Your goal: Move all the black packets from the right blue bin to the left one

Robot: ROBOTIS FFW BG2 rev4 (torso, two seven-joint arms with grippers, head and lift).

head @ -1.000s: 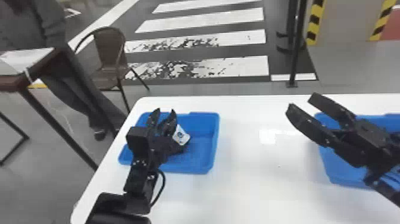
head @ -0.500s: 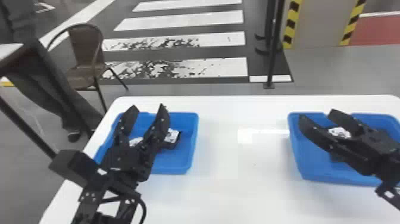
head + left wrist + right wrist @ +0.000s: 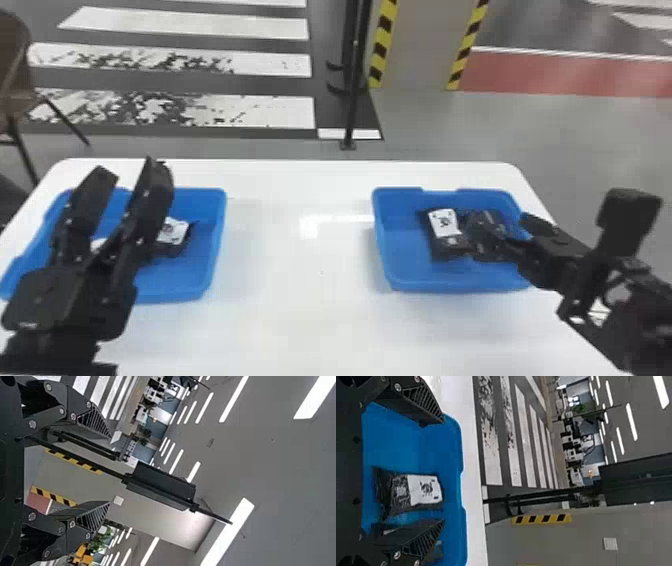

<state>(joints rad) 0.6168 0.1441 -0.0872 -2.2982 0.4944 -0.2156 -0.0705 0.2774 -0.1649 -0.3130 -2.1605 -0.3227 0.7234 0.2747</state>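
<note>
1. We see the right blue bin on the white table, near its right edge. The left blue bin stands on the same table, well apart from it, to its left.
2. Inside the right blue bin, around its middle, we find a black packet with a white label. A second dark packet lies in there too, to the right of the labelled one and partly hidden by a finger; we cannot tell whether the two touch.
3. Our right gripper is over the right part of the right blue bin, and its arm comes in from the right. Its two fingers are spread wide, and in the right wrist view the labelled packet shows in the gap beyond them. We cannot tell whether a finger touches the second packet.
4. Our left gripper is well to the left of the right blue bin, in front of the other bin in the head view. Its fingers are spread apart as well.
5. To the left of the right blue bin, in the other bin, we also see a black packet with a white label, partly behind our left gripper.
6. Beyond the right blue bin, past the table, we see a dark pole and a striped crossing, both farther left.
</note>
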